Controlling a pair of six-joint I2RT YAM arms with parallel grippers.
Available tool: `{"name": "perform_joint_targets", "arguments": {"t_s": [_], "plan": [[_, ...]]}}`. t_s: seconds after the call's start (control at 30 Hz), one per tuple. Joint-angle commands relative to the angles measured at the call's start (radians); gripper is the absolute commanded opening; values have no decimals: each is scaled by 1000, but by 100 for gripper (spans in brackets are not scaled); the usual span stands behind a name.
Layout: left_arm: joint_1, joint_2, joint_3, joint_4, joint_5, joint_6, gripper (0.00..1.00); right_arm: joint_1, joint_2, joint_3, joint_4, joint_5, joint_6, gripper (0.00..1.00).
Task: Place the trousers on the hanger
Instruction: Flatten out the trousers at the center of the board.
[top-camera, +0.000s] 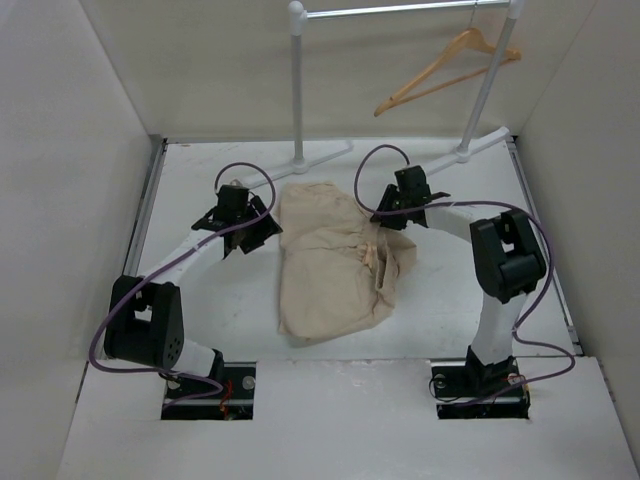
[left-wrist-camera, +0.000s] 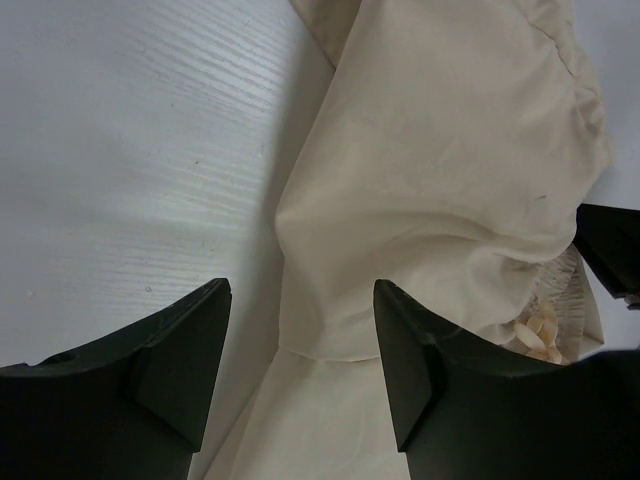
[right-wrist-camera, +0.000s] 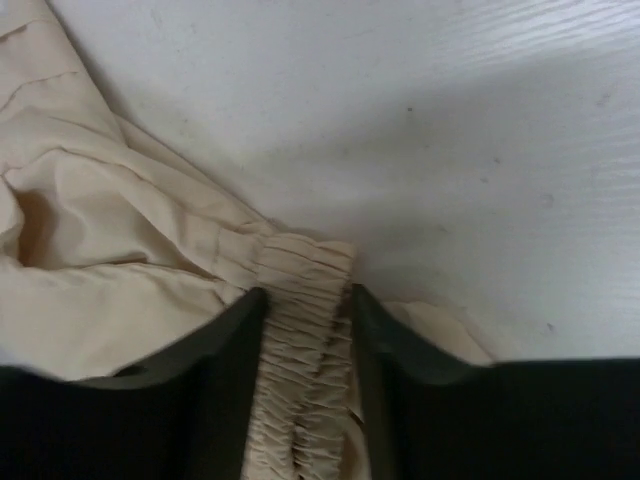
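Right gripper (right-wrist-camera: 305, 300) is clamped on the gathered waistband (right-wrist-camera: 300, 265) of the trousers (top-camera: 335, 260) heaped on the table (top-camera: 450, 300), likely to lift, left gripper (left-wrist-camera: 300, 290) part open over the cloth's edge for a second hold, hanger (top-camera: 445, 68) up on the rail (top-camera: 400, 10), well apart.

Beyond the trousers (top-camera: 335, 265), the hanger (top-camera: 430, 68) hangs partly behind a post of the white rail (top-camera: 487, 90), its hook too small to make out. Up close, the trousers overrun the left wrist view's top and bottom edges. Their waistband (right-wrist-camera: 303, 262) vanishes between the right gripper (right-wrist-camera: 305, 293) jaws, off the bottom edge.
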Motion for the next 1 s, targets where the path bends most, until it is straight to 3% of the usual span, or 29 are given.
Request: {"name": "perform_joint_targets", "arguments": {"t_s": [0.0,0.07,0.13,0.27,0.37,0.5,0.6,0.63,0.77,0.97], "plan": [[11,-14,-22,38,12,-30,57,8,12,39,95,-38,56,25],[20,-20,-28,38,5,-39,57,11,-34,30,130,-41,62,14],[36,-23,-35,43,3,-59,57,18,-131,32,125,-18,53,9],[54,-37,-44,55,-12,-96,57,48,-377,12,46,46,12,7],[63,-49,-39,56,-34,-111,58,95,-672,-45,-74,158,-43,7],[59,-31,-9,59,-35,-119,60,65,-958,-125,-238,250,-34,7],[36,11,28,73,-26,-128,61,-14,-1057,-166,-325,274,-30,7],[1,55,66,85,-25,-137,62,-100,-1103,-204,-382,287,-19,7],[-100,204,189,115,-18,-141,63,-239,-1127,-241,-404,203,-7,7],[-164,469,417,107,-72,-139,60,-279,-1126,-197,-425,192,-31,7]]}}
